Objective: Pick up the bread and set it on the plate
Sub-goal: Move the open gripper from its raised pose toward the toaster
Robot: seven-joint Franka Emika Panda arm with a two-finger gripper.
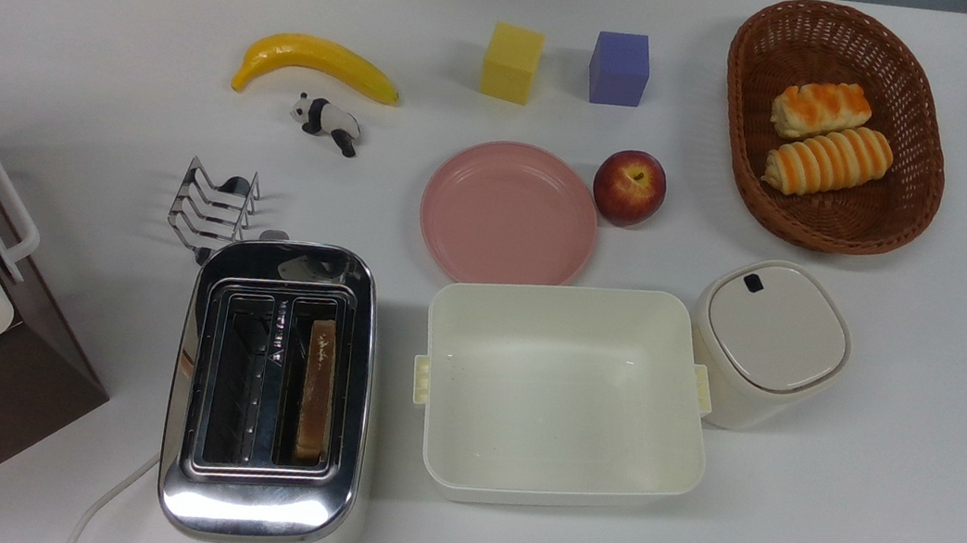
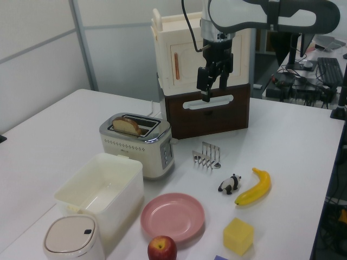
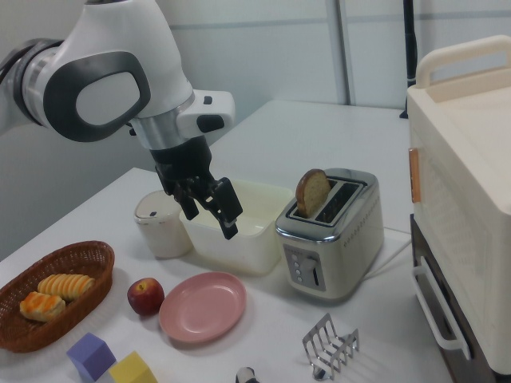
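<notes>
**A:** So, biggest first: why is the arm parked up in the air instead of down by the food?

**B:** My guess is it hasn't committed to a grasp. In the left view the gripper [image 2: 212, 82] hangs high above the table, in front of the cream cabinet [image 2: 184, 54], with its fingers spread apart and nothing between them. In the right view it is tilted, again empty-handed.

**A:** And the toaster [image 1: 271, 393]?

**B:** It stands near the table edge, with the cream tub [image 1: 561, 394] just beside it on the top view's right. It holds the bread [image 3: 313, 192] upright in one slot, the slot toward the top view's right. That's why the slice looks like a thin strip from above, while in the right view its rounded top pokes well clear of the slot.

**A:** Handy for a pinch, then?

**B:** I'd judge so: the exposed top gives two flat faces for the fingers, provided they line up with the slot.

**A:** The plate [image 1: 510, 214]?

**B:** Pink, bare, flat on the table, just past the tub and touching or nearly touching the apple [image 1: 630, 187]. It sits close to the toaster, so the carry looks short, and the slice would need laying flat.
</notes>
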